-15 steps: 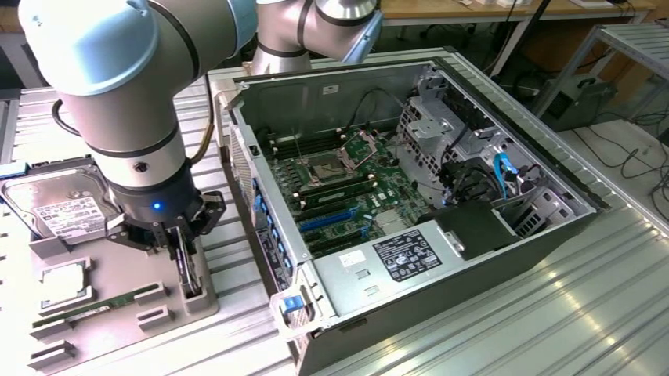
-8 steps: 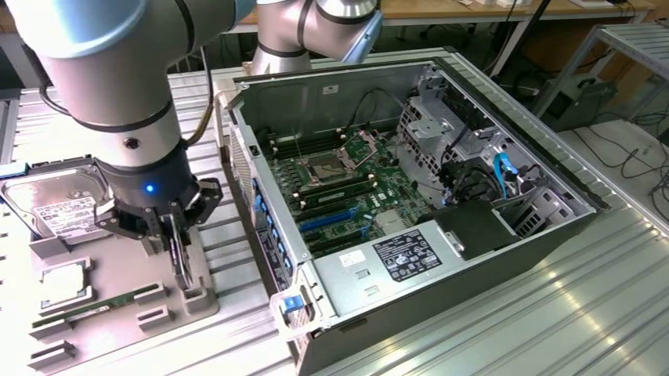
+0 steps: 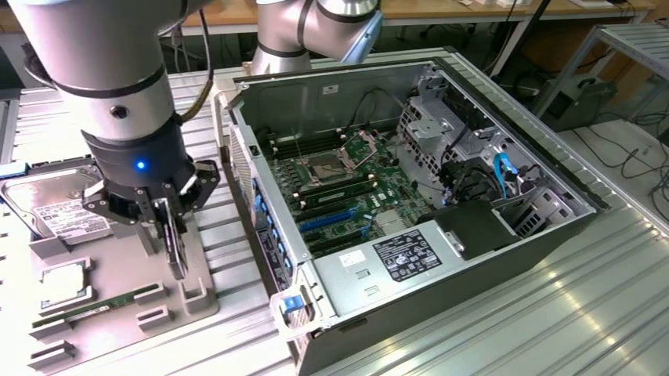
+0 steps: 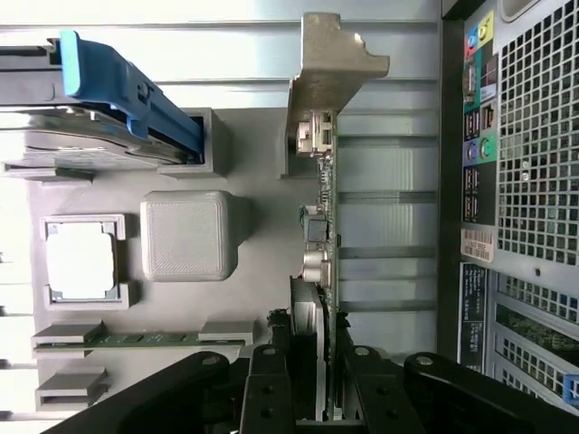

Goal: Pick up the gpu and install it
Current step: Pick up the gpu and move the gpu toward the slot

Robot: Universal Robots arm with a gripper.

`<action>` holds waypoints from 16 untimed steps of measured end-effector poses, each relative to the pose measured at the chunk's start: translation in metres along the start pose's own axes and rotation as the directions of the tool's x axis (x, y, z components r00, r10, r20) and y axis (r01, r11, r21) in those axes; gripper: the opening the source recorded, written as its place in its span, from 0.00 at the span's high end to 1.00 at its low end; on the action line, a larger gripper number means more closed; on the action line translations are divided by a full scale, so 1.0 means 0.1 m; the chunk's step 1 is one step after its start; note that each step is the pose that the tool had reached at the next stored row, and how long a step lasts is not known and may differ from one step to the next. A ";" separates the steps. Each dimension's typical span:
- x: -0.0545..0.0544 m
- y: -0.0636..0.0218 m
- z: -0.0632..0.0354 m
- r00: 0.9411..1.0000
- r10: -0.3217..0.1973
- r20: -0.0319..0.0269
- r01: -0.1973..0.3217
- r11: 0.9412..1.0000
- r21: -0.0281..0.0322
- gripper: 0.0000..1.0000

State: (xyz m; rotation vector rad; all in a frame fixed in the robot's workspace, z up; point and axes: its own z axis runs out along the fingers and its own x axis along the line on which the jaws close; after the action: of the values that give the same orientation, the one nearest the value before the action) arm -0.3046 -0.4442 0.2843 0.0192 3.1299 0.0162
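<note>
Over tray [image 3: 115, 270] edge beside case [image 3: 471, 301], gripper [image 3: 165, 225] clamps gpu [image 3: 178, 257]; wrist view shows bracket [image 4: 330, 72], exterior view motherboard [image 3: 350, 196]

One gpu [image 4: 323, 203], one hard drive [image 3: 55, 210] (white-labelled), one memory stick [image 3: 92, 309]

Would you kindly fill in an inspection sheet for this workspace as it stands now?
Surface: slatted metal table, carrying a grey parts tray and an open computer case.
Job's things: gpu held edge-on at the tray, bracket end away from the gripper; not in the case.
Clutter: hard drive, processor and memory stick in the tray.
Grippers: gripper shut on the gpu.
Cables: blue cable and black cables inside the case; loose cables on the floor at the exterior view's right.
Surroundings: metal frame beyond the table.
</note>
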 end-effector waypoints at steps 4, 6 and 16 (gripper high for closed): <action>0.00 0.001 -0.116 1.000 0.000 0.000 0.000 1.000 0.000 0.73; 0.00 0.001 -0.117 1.000 0.000 0.000 0.000 1.000 0.000 0.73; 0.00 0.001 -0.118 1.000 0.000 0.000 0.000 1.000 0.000 0.73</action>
State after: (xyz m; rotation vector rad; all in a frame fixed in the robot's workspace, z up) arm -0.3046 -0.4442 0.2961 0.0192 3.1299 0.0167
